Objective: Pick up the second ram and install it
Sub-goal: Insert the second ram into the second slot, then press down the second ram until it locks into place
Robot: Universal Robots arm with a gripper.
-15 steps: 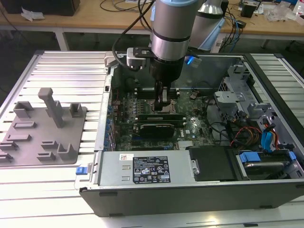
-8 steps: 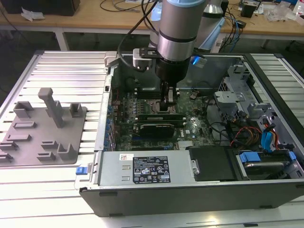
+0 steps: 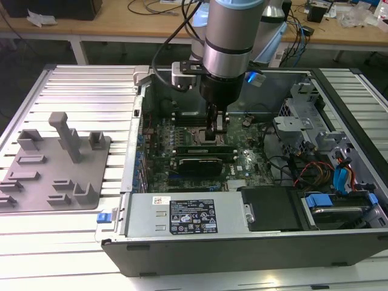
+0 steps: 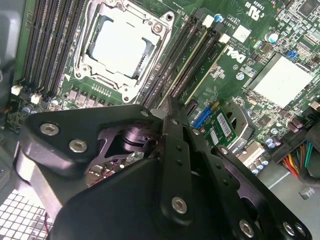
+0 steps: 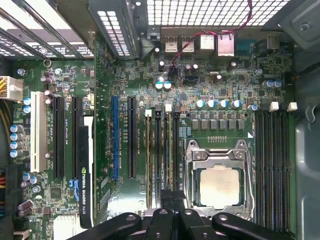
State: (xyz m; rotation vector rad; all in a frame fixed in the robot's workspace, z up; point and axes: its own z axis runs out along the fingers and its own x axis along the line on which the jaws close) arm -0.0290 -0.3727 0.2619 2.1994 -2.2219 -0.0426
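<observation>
The gripper (image 5: 173, 200) hangs low inside the open case (image 3: 182, 218), straight above the bank of slots beside the socket (image 5: 217, 185). In the first wrist view its two black fingers (image 5: 167, 202) are drawn in tight, with only a hairline between them. The second ram (image 5: 170, 150) runs directly under that line, but I judge them closed above its top edge rather than on it. The ram stands on edge in its slot, a thin green board showing a pale tan rim. Its long axis runs straight out from the fingers toward the white clip (image 5: 168, 107) at the slot's end. In the exterior view that axis lies left to right across the board, with the socket on the far side and a black card (image 3: 200, 163) on the near side. A matching stick (image 5: 148, 150) stands in the same bank, a dark slot between the two. The fingers therefore hang over the middle of the ram and not its end, and its length reaches away from them on both sides. Whether it is fully seated cannot be told, since the fingers hide part of the slot. The socket is a bright metal frame around a dull silver plate. The slots are glossy black plastic, ribbed and narrow, and more of them (image 5: 272, 165) stand bare beyond the socket. The motherboard (image 5: 215, 80) is green and crowded with small round capacitors.
</observation>
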